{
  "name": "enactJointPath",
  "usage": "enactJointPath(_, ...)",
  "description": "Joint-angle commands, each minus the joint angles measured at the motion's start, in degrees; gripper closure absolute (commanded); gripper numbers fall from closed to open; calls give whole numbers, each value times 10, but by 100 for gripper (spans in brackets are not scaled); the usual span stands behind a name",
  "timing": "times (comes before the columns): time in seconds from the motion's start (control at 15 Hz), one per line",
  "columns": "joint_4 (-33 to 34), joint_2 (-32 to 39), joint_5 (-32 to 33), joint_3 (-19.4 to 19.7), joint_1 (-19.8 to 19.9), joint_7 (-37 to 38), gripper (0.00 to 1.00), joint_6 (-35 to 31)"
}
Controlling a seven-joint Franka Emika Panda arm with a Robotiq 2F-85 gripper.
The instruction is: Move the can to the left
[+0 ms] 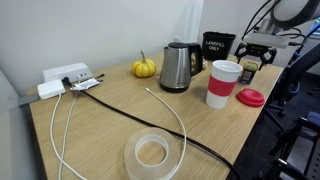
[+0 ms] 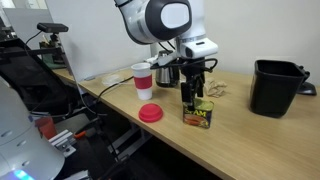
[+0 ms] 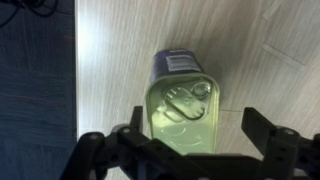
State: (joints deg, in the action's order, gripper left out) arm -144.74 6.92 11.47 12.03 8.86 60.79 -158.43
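The can (image 2: pixel 199 116) stood upright on the table (image 2: pixel 250 137) close to the near edge, between the red lid (image 2: pixel 150 112) at left and the black container (image 2: pixel 275 88) at right. The gripper (image 2: pixel 197 97) hung just above it w/ jaws spread wide, gripping nothing. It looked a stiff, light tin w/ smooth, maybe slippery walls, so take it across the sides at mid-height, not by the pull-tab top

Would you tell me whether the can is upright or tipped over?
Upright: the can stands on its base, lid facing up toward the wrist camera.
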Motion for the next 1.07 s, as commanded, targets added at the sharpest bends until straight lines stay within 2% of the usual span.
enactJointPath(0.0,-4,6,1,12,-13,1,4,-9)
enactJointPath(0.07,-1,10,7,15,-14,3,1,-7)
enactJointPath(0.4,0,22,18,29,-20,5,1,-7)
enactJointPath(0.53,0,26,26,35,-25,11,26,-13)
enactJointPath(0.87,3,33,59,55,-36,28,58,-30)
enactJointPath(1.0,3,33,69,60,-40,31,62,-32)
